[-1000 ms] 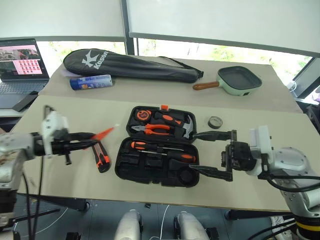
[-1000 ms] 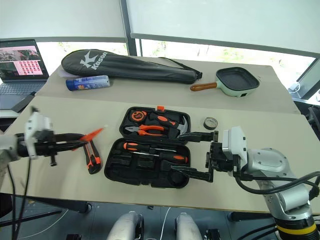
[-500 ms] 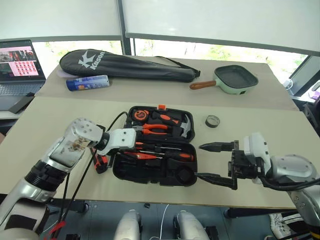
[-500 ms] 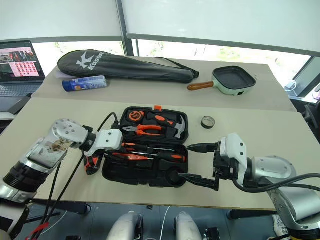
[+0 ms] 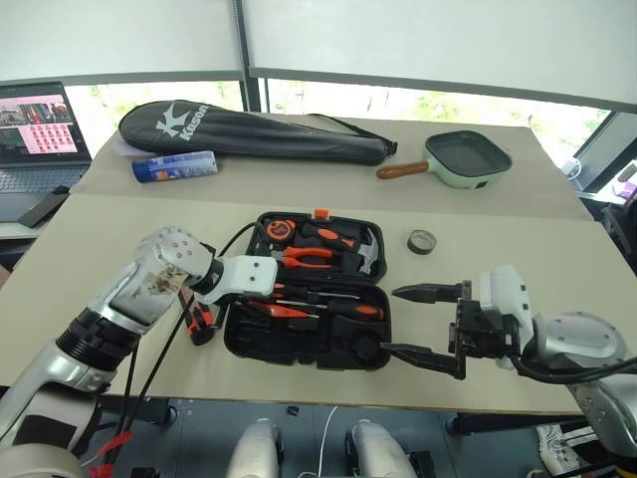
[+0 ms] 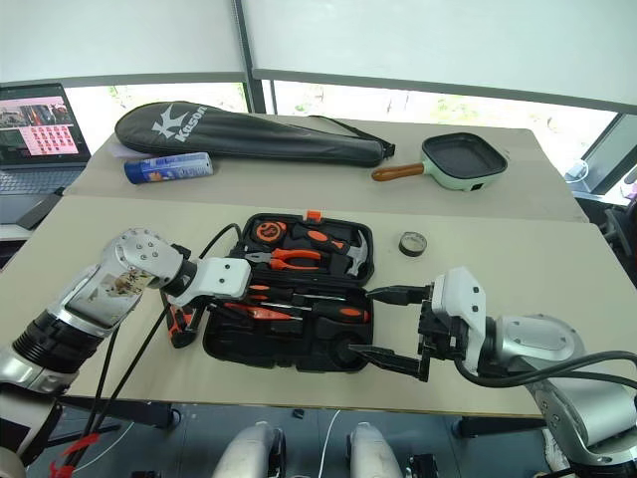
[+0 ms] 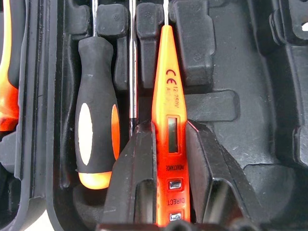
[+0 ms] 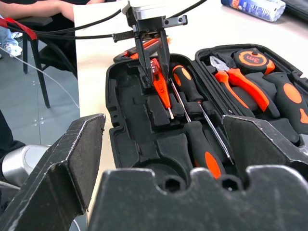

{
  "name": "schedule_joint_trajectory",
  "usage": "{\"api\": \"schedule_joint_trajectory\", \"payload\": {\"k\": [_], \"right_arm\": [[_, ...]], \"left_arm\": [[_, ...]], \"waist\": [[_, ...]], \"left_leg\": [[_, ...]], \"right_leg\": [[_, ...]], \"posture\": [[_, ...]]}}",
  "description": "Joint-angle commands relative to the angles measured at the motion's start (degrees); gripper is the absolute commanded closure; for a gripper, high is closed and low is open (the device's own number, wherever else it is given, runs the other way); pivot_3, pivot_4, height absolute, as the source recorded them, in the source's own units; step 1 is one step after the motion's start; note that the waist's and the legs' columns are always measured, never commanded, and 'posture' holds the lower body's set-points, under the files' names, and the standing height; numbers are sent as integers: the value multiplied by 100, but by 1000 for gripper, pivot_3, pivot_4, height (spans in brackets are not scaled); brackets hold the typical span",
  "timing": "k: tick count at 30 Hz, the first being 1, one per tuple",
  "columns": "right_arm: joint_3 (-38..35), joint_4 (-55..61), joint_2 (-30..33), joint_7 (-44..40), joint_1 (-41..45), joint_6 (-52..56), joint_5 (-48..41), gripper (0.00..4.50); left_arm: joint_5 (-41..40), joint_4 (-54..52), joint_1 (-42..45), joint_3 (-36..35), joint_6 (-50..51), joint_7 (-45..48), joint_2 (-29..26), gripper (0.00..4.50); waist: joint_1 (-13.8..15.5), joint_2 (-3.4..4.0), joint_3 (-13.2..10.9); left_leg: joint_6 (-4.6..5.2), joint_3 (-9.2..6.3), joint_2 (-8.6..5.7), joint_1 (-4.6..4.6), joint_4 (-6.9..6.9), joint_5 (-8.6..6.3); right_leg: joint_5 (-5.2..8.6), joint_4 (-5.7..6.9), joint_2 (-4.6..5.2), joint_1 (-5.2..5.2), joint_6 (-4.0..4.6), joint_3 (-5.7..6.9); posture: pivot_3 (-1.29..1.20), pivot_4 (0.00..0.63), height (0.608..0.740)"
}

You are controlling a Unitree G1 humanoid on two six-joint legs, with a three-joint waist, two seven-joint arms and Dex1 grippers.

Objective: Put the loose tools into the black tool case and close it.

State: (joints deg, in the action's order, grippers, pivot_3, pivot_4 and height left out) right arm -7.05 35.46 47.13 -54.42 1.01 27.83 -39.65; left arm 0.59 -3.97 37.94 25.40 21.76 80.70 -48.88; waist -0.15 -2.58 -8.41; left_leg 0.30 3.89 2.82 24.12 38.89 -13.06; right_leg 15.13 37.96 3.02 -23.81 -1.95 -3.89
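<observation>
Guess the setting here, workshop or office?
Likely an office or lab, not a workshop: beige tables by large blinded windows, an open laptop, and mixed props like a racket bag and frying pan.

A beige worktop (image 5: 119,249) fills the middle of the room, with a second beige table (image 5: 299,179) butted against its far edge. Behind them, white roller blinds (image 5: 418,40) cover most of a wide window, leaving a low strip of bright daylight and greenery. A dark window post (image 5: 241,60) divides the blinds. An open laptop (image 5: 35,134) sits on a side desk at far left. The floor below is grey.
</observation>
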Motion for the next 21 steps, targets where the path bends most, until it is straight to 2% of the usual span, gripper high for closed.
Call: {"api": "schedule_joint_trajectory", "payload": {"k": [1,6,8,9,12,14,18,21], "right_arm": [[-9,170,-38,47,160,97,-197,0],[85,140,-105,67,278,165,-179,0],[107,123,-124,75,330,192,-188,0],[107,120,-135,72,338,202,-201,0],[104,139,-166,36,332,222,-284,0],[89,161,-174,24,311,238,-343,0],[53,179,-155,-53,244,275,-465,0],[36,184,-143,-95,196,274,-512,0]], "left_arm": [[282,260,-181,241,63,-35,40,4068],[97,168,-209,116,185,-62,234,4068],[26,163,-227,32,133,-37,237,3066],[-24,174,-244,-40,64,-75,261,2837],[-178,210,-279,-312,-216,-217,348,1721],[-333,152,-317,-463,-326,-150,337,1241],[-1054,-77,-295,-1007,-128,-97,472,1241],[-1284,-75,-326,-1238,-191,-87,482,1241]], "waist": [[0,0,0],[0,8,4],[1,8,4],[1,8,4],[0,9,3],[2,7,2],[27,6,0],[26,7,0]], "left_leg": [[0,-1,0,-5,0,0],[3,-1,0,-53,-3,-2],[3,0,-1,-55,-2,-2],[3,-1,-1,-55,-3,-2],[3,-3,0,-53,-4,-2],[3,-6,1,-47,-2,-2],[3,-7,0,-39,4,-2],[3,-14,0,-35,3,-2]], "right_leg": [[0,-1,0,8,0,0],[5,-16,1,64,-6,2],[5,-18,3,67,-6,2],[5,-18,3,67,-6,2],[5,-18,3,65,-6,2],[5,-16,1,62,-5,4],[4,-16,3,60,-5,6],[4,-24,7,59,-7,10]], "posture": [[0,150,740],[0,150,740],[0,150,740],[0,150,740],[0,150,740],[0,150,740],[0,150,740],[0,150,740]]}}
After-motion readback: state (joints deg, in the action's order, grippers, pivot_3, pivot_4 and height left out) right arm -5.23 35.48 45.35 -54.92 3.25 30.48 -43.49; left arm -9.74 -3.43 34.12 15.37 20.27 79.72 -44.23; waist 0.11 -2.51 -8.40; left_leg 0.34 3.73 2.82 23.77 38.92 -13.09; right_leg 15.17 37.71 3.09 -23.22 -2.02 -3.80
